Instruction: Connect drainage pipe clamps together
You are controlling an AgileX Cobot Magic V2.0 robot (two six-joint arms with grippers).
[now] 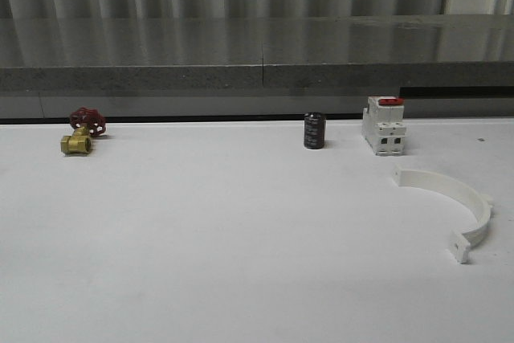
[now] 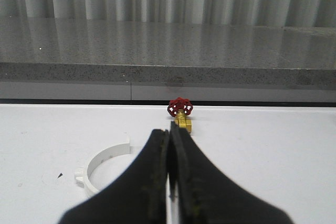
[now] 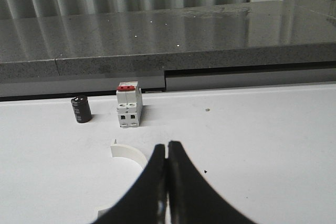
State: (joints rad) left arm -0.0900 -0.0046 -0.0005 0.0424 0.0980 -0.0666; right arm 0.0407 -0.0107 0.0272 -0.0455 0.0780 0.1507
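One white half-ring drainage pipe clamp (image 1: 438, 181) lies flat on the white table at the right, its open side facing left. In the right wrist view this clamp (image 3: 127, 152) sits just beyond and beside my right gripper (image 3: 167, 145), whose black fingers partly cover it. The right jaws are shut with nothing between them. A second white half-ring clamp (image 2: 100, 156) shows in the left wrist view, lying beside my left gripper (image 2: 170, 129) and partly hidden by one finger. The left jaws are also pressed together and empty.
A brass valve with a red handwheel (image 1: 83, 130) (image 2: 181, 113) stands at the back left. A black cylinder (image 1: 314, 130) (image 3: 81, 109) and a white boxy switch with a red top (image 1: 384, 124) (image 3: 128, 107) stand at the back right. A grey stone ledge (image 1: 257, 54) runs behind the table.
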